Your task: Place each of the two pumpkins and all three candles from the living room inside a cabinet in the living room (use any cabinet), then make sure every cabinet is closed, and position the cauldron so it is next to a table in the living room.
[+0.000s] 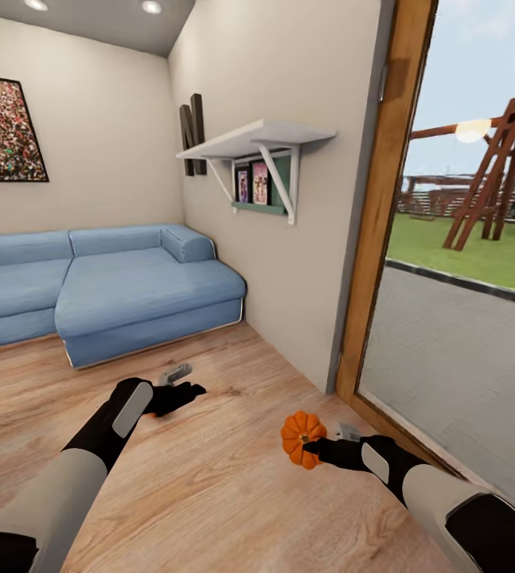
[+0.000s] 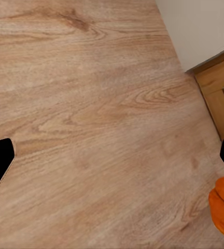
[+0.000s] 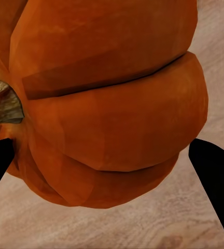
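Living room with wood floor [image 1: 209, 493] and blue sofa [image 1: 106, 286]. Right tool [image 1: 314, 454] grips a pumpkin [image 1: 301, 438] near the glass door [image 1: 456, 318], above the floor; the pumpkin's top is cropped in the wrist view. Left tool [image 1: 179, 395] spread, empty, nearer the sofa.

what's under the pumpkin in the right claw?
Bare wooden floor lies beneath the pumpkin, held in the air by the right claw. The patch directly below it is covered in the wrist view.

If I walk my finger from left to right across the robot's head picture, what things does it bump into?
Framed picture → blue sofa → left gripper → wall shelf → pumpkin held by right gripper → wooden door frame → swing frame outside.
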`<state>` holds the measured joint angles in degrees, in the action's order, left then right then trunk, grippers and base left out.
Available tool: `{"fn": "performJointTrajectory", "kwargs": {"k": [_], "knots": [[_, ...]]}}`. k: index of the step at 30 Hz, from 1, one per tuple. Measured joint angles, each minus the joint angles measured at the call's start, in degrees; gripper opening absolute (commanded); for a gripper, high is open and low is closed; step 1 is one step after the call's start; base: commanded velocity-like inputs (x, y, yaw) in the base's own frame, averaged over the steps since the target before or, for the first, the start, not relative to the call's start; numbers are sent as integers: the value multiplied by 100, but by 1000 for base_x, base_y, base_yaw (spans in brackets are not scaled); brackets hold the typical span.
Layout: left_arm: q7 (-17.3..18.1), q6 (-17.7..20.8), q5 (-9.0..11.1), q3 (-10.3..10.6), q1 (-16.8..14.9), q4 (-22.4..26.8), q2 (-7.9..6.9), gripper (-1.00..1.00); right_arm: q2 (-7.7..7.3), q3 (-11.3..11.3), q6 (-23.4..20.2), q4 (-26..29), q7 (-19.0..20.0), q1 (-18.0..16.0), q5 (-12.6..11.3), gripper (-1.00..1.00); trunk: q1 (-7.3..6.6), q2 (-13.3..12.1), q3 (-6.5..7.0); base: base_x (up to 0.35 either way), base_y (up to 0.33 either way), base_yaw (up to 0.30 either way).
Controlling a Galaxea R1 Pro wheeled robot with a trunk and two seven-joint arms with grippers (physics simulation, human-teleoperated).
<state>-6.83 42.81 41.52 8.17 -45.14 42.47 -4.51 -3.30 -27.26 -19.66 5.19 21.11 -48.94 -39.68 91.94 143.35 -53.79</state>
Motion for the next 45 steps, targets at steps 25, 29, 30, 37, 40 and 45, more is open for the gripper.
{"fn": "performJointTrajectory", "kwargs": {"k": [25,29,30,37,40,45], "knots": [[0,0,6,-1,0,-100,9,100,0,-30,3,-3,8,1,15,-100,-1,0,139,14,0,227],[0,0,6,-1,0,-104,9,100,0,-34,3,-4,8,1,18,-100,-2,0,164,177,0,207],[0,0,5,-4,0,-117,9,100,-1,-40,4,-4,8,1,20,-100,-2,0,167,255,0,147],[0,-1,5,-3,-1,-124,10,100,-1,-39,3,-3,8,2,20,-100,-3,0,172,302,0,38],[0,-1,5,-3,-1,-125,10,100,-1,-39,3,-3,8,2,20,-100,-3,0,172,322,0,6],[0,-1,5,-5,-1,-125,16,100,-2,-39,3,-3,8,2,20,-100,-3,0,172,326,0,0]]}}
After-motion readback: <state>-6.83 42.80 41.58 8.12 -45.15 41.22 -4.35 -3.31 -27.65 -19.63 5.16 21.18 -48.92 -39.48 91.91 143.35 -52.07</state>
